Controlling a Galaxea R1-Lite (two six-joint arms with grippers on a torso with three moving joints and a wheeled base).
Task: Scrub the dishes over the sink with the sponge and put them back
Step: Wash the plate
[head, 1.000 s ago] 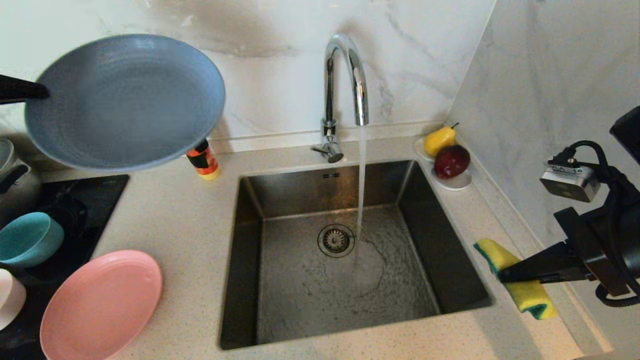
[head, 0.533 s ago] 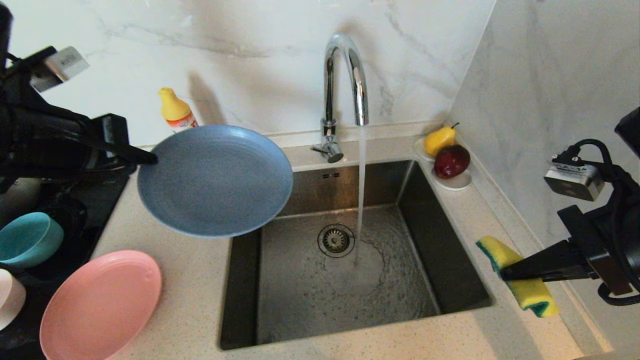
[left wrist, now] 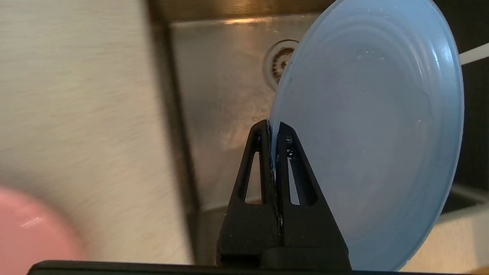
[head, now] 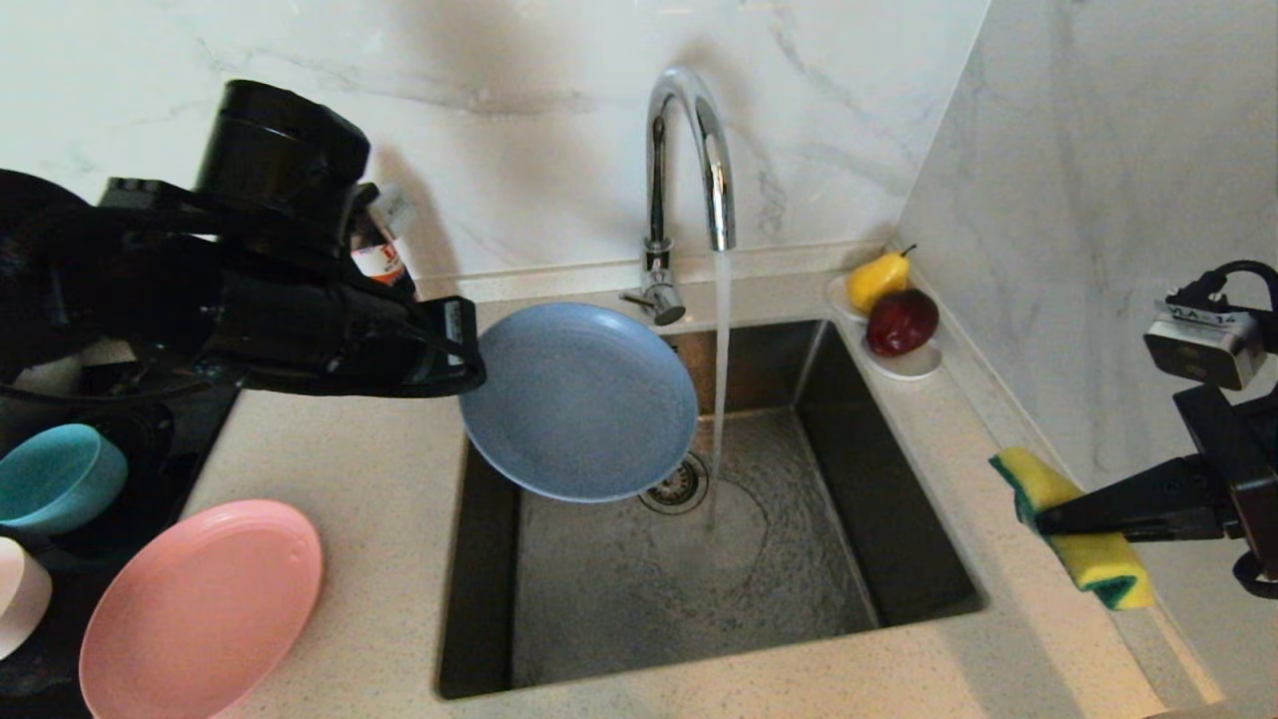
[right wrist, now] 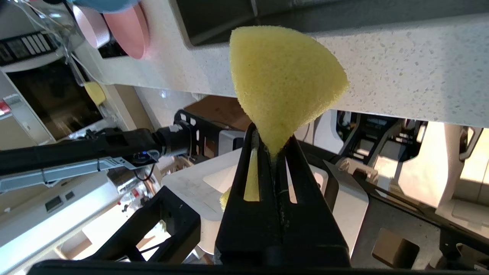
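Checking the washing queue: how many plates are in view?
2. The blue plate is pinched at its rim by the left gripper over the sink; the pink plate lies on the counter left of it. Others may be hidden.

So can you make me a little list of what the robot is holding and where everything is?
left gripper: shut on the grey-blue plate, held tilted over the sink
right gripper: shut on the sponge, above the counter right of the sink
tap: running
salmon-pink plate: on the counter, left
teal bowl: far left
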